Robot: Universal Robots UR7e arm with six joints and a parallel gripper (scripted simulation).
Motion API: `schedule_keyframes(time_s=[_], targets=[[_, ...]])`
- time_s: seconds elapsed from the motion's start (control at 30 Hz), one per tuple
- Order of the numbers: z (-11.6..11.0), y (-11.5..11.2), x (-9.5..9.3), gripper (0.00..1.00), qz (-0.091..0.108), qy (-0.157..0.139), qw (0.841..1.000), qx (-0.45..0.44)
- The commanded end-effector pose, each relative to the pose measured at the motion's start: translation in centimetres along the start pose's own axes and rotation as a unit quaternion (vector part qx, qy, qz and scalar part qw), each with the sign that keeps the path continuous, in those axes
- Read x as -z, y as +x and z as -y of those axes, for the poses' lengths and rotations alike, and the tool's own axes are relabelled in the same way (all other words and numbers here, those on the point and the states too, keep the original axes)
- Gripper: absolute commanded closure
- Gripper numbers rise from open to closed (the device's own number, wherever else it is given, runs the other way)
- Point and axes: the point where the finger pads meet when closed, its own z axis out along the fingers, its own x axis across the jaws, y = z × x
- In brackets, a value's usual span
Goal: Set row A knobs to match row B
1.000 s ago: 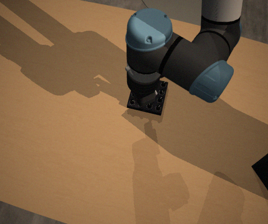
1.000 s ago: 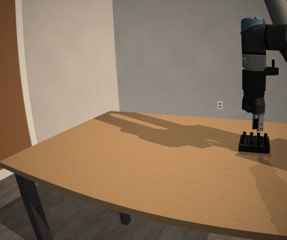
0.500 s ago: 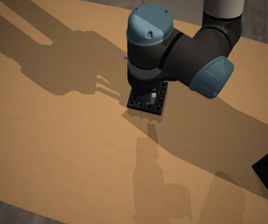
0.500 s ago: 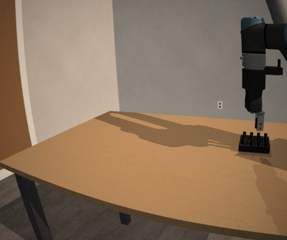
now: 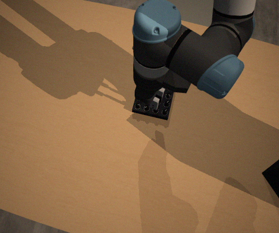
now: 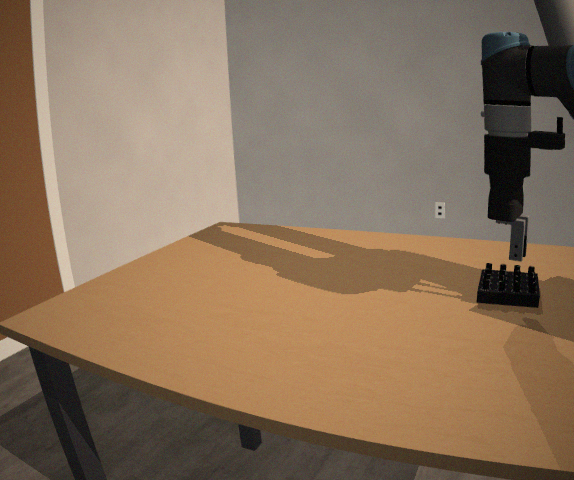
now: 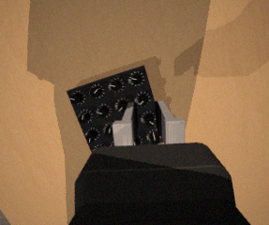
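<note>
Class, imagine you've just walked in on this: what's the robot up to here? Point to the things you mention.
A jointed dark grey and blue robot arm (image 5: 152, 50) (image 6: 507, 77) holds its end effector (image 6: 517, 258) (image 7: 146, 112) over a square black knob box (image 5: 148, 114) (image 6: 507, 298) (image 7: 107, 99), which sits on a light wooden table (image 5: 71, 162) (image 6: 251, 335) (image 7: 237, 178). The two grey fingers stand apart with nothing between them, above the knobs. No knob is being gripped; whether row A already matches row B can't be told.

The top view looked steeply down from high over the tabletop (image 5: 71, 155) (image 6: 256, 330) (image 7: 246, 108). The exterior view stood farther off, angled down across the tabletop toward a grey wall (image 6: 328, 113). The wrist view looked down past the fingers (image 5: 155, 103) (image 6: 517, 240) from close by. All three shared the knob box (image 5: 150, 115) (image 6: 508, 298) (image 7: 110, 99); the top and exterior views also shared the arm (image 5: 189, 55) (image 6: 507, 82).
</note>
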Motion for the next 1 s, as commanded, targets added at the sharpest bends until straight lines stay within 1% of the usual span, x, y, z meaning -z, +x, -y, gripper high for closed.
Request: schedule_keyframes(time_s=[0.0, 0.03, 0.2, 0.37, 0.53, 0.6, 0.97], targets=[[-0.1, 0.1, 0.1, 0.54, 0.002, 0.001, 0.998, -0.062], [-0.1, 0.1, 0.1, 0.54, 0.002, 0.001, 0.998, -0.062], [-0.3, 0.3, 0.2, 0.54, 0.002, 0.001, 0.988, -0.157], [-0.5, 0.4, 0.3, 0.54, 0.002, 0.001, 0.971, -0.237], [-0.8, 0.5, 0.4, 0.54, 0.002, 0.001, 0.949, -0.316], [-0.8, 0.5, 0.4, 0.54, 0.002, 0.001, 0.949, -0.316], [-1.5, 0.6, 0.7, 0.54, 0.002, 0.000, 0.882, -0.472]])
